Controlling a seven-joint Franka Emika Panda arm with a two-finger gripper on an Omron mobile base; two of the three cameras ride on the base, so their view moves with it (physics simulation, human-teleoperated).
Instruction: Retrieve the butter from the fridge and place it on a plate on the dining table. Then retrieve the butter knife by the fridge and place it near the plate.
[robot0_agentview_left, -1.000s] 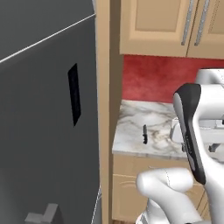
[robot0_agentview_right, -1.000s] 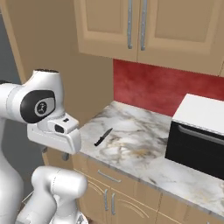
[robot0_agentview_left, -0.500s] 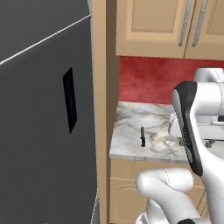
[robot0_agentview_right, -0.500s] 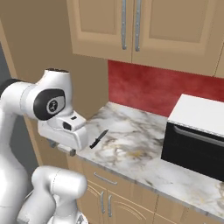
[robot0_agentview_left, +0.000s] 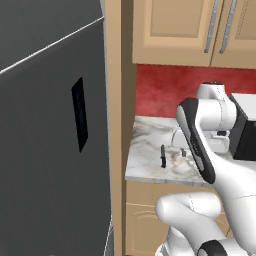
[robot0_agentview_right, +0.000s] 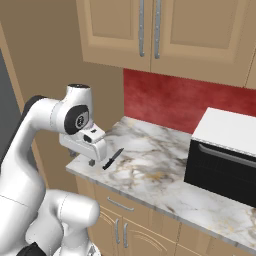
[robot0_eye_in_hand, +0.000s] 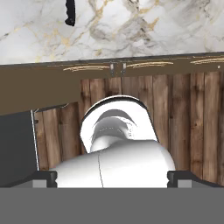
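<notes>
One slim dark butter knife (robot0_agentview_right: 113, 159) flat on marble counter (robot0_agentview_right: 165, 180).

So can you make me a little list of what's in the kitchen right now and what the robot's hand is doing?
fridge: grey, door closed
butter knife: small and dark, lying flat on the marble counter near its front edge
pincer: open, holding nothing, still high up and short of the counter
microwave: black and white, on the same counter, door shut
cupboards: tan, above the counter, closed
wall: red behind the counter
</notes>
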